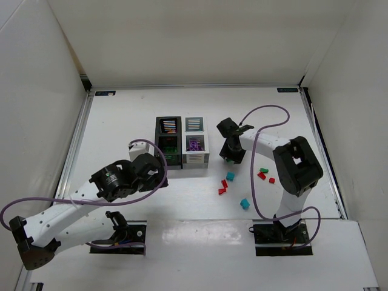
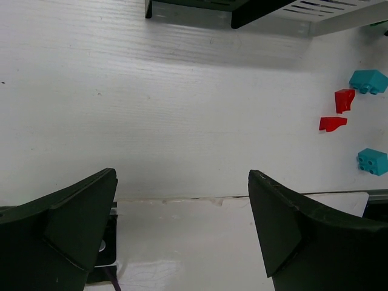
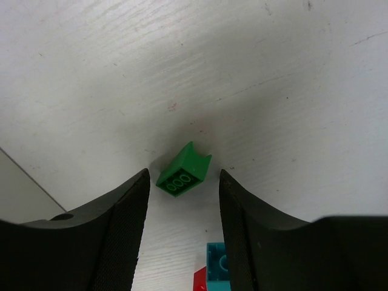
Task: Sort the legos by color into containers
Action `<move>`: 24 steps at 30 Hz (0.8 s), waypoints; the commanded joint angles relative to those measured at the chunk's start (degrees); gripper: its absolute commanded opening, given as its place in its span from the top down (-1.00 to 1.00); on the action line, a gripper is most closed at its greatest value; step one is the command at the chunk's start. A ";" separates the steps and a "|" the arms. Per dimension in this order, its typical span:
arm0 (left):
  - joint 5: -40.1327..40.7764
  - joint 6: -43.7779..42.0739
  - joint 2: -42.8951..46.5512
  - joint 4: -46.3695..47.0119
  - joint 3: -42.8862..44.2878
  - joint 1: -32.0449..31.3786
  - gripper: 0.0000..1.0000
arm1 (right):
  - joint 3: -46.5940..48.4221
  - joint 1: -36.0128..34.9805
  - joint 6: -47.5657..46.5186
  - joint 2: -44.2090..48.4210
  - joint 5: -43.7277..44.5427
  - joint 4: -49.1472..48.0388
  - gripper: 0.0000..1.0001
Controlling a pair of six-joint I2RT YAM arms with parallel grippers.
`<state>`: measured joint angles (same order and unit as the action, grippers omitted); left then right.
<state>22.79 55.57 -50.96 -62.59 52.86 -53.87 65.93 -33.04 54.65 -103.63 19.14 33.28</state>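
Observation:
The containers (image 1: 182,159) are a 2x2 block, black bins on the left and white on the right, with bricks inside. My right gripper (image 1: 229,159) is open, low over the table right of the block. In the right wrist view a green lego (image 3: 183,171) lies on the table between the tips of that gripper (image 3: 184,177), untouched. Teal legos (image 1: 230,176) (image 1: 245,204), red legos (image 1: 225,183) (image 1: 222,191) (image 1: 261,176) and a green lego (image 1: 264,170) lie loose nearby. My left gripper (image 1: 156,170) is open and empty by the block's near left corner, as its wrist view (image 2: 182,174) shows.
The left wrist view shows the bins' lower edge (image 2: 194,12) at the top, and teal (image 2: 368,80) (image 2: 372,161) and red (image 2: 344,100) (image 2: 332,123) bricks at the right. A teal brick (image 3: 217,262) lies near my right fingers. White walls enclose the table.

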 commanded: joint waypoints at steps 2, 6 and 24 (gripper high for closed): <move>1.21 1.12 1.65 -0.87 -0.30 -0.27 -1.00 | 2.36 0.43 1.69 -1.74 0.64 -0.76 -0.01; 1.12 1.56 1.83 -1.48 -0.21 -0.27 -1.00 | 2.71 0.43 2.39 -2.62 1.52 0.03 0.22; 0.77 3.75 3.58 -3.51 -1.71 -0.28 -1.00 | 9.64 -3.34 -4.46 5.36 11.86 7.76 0.64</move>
<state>23.11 57.54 -48.86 -64.90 52.47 -53.87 70.02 -34.13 53.41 -104.18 23.99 37.08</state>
